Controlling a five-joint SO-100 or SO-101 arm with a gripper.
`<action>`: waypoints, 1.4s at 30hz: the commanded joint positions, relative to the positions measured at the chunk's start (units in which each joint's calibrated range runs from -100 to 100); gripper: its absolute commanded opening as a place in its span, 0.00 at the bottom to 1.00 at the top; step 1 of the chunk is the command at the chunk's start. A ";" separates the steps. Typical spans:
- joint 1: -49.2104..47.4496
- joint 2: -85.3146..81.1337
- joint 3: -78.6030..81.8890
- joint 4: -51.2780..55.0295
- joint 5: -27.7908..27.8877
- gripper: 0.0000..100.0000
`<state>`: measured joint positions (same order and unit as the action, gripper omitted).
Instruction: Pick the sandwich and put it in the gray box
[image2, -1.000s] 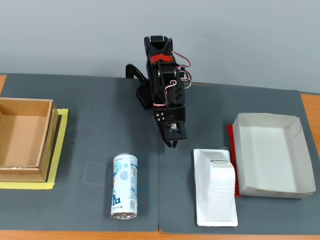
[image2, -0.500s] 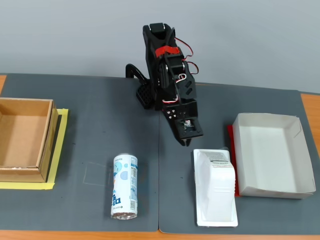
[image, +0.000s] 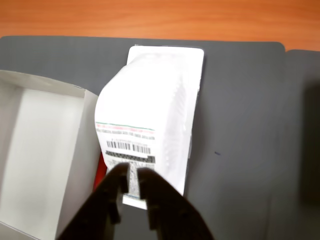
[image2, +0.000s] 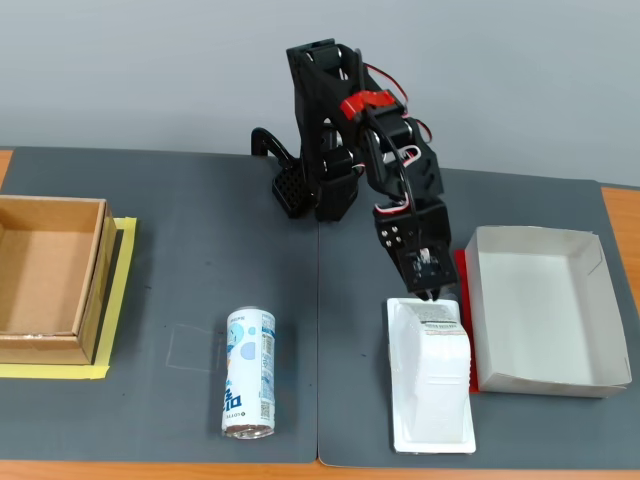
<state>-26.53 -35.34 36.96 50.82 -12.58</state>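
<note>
The sandwich is a white wedge package on a flat white base, and it lies on the dark mat with its barcode label toward me. In the fixed view it lies front right, just left of the gray box. My gripper is at the label end with its black fingers drawn close together above the package. In the fixed view the gripper hovers above the sandwich's far end. The gray box is empty, and its red strip lies against the sandwich.
A blue-and-white drink can lies on its side on the mat at front centre-left. A brown cardboard box stands at far left on yellow tape. The arm's base is at the back centre. Bare orange table edges the mat.
</note>
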 joint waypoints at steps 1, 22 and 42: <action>-1.26 4.36 -7.60 -0.13 -1.72 0.02; -3.35 20.72 -21.26 -0.04 -6.10 0.02; -3.80 21.14 -20.72 6.38 -3.55 0.33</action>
<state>-30.07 -14.02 18.37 57.16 -17.17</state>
